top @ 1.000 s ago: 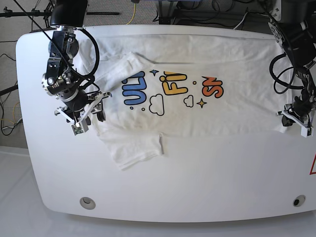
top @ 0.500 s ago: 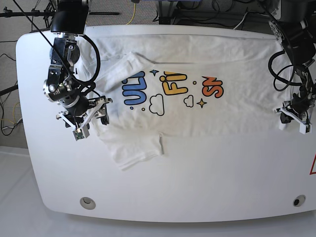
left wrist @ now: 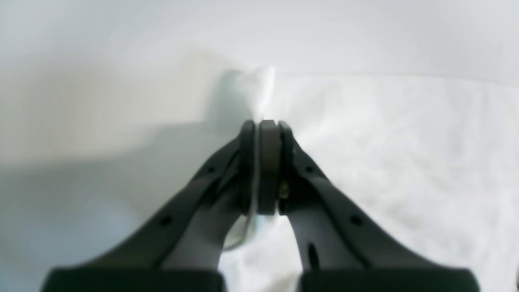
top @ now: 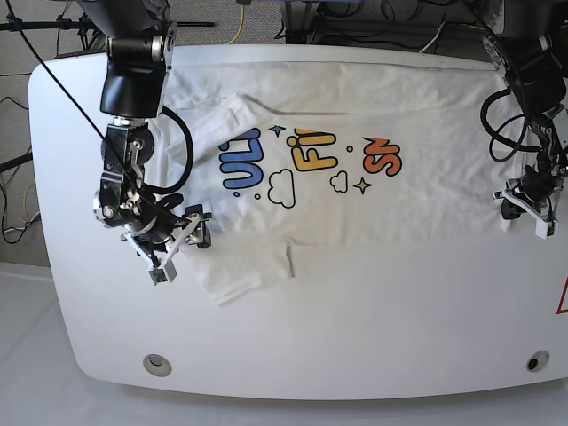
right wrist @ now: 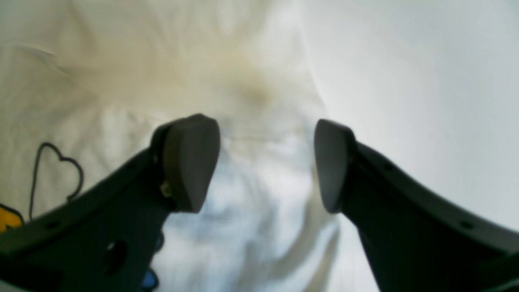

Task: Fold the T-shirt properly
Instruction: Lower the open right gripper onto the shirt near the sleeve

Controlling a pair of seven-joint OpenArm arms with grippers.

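Our right hand [top: 175,251] has dropped toward the sleeve, fingers spread over the shirt [top: 355,200] — left hand [top: 524,206] pinches its hem on the worktop [top: 373,337].

Base view: looking straight down from well above, taking in the whole white table [top: 373,311] and both arms.
Left wrist view: riding just behind the left gripper [left wrist: 263,125], peering very close along its fingers at the T-shirt [left wrist: 405,162] edge (heavily blurred).
Right wrist view: sitting behind the right gripper [right wrist: 267,162], facing down close onto the cloth.
Shared: each wrist view is covering a small patch of the base view's shirt.
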